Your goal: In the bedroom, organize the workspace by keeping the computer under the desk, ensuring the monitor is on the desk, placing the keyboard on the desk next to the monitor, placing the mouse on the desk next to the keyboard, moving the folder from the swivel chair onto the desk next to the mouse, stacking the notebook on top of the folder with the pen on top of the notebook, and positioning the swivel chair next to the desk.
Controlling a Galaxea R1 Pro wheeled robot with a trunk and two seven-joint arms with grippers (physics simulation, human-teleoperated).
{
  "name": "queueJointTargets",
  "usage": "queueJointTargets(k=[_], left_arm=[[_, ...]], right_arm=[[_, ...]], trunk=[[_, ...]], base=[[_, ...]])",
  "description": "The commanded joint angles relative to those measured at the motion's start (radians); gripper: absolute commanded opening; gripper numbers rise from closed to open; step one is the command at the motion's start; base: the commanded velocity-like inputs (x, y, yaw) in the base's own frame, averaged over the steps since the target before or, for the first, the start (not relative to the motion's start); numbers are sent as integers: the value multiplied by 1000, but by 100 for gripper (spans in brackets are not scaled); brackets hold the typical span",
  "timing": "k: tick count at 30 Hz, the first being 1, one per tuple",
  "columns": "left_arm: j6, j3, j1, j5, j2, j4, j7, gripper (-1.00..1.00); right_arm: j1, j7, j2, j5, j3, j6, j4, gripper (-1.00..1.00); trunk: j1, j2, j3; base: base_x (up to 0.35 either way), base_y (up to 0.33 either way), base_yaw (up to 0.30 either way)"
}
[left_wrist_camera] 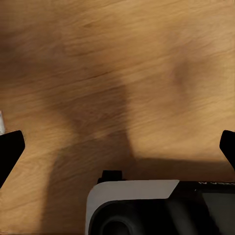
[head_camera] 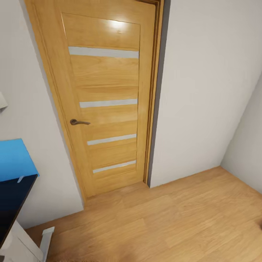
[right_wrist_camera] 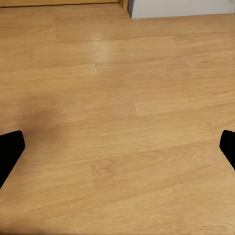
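One corner of the desk (head_camera: 11,200) shows at the lower left of the head view, with a glossy black top, a blue back panel (head_camera: 14,160) and a white leg (head_camera: 46,238). In the left wrist view my left gripper (left_wrist_camera: 117,147) hangs open over the wooden floor, its black fingertips (left_wrist_camera: 11,149) far apart with nothing between them. My right gripper (right_wrist_camera: 117,149) is open too, above bare floor boards in the right wrist view. The other task things are out of view.
A shut light wooden door (head_camera: 109,102) with a metal handle (head_camera: 78,122) faces me, set in white walls. Wooden flooring (head_camera: 163,222) stretches to the right. Part of my own grey and black base (left_wrist_camera: 156,208) lies under the left gripper.
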Motion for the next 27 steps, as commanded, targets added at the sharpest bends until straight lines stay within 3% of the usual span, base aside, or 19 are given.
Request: queueJointTargets(k=[1,22,27], left_arm=[[-3,-2,-1,5,0,1,0,100],[-3,-2,-1,5,1,1,1,100],[-4,-2,-1,8,-1,-2,1,100]], right_arm=[[0,0,0,4,-1,-5,1,100],[0,0,0,4,-1,-11,1,100],[0,0,0,4,-1,-11,4,100]], trunk=[[0,-1,-1],[0,-1,-1],[0,-1,-1]], base=[[0,-116,286],[-3,-286,286],[-17,-81,286]])
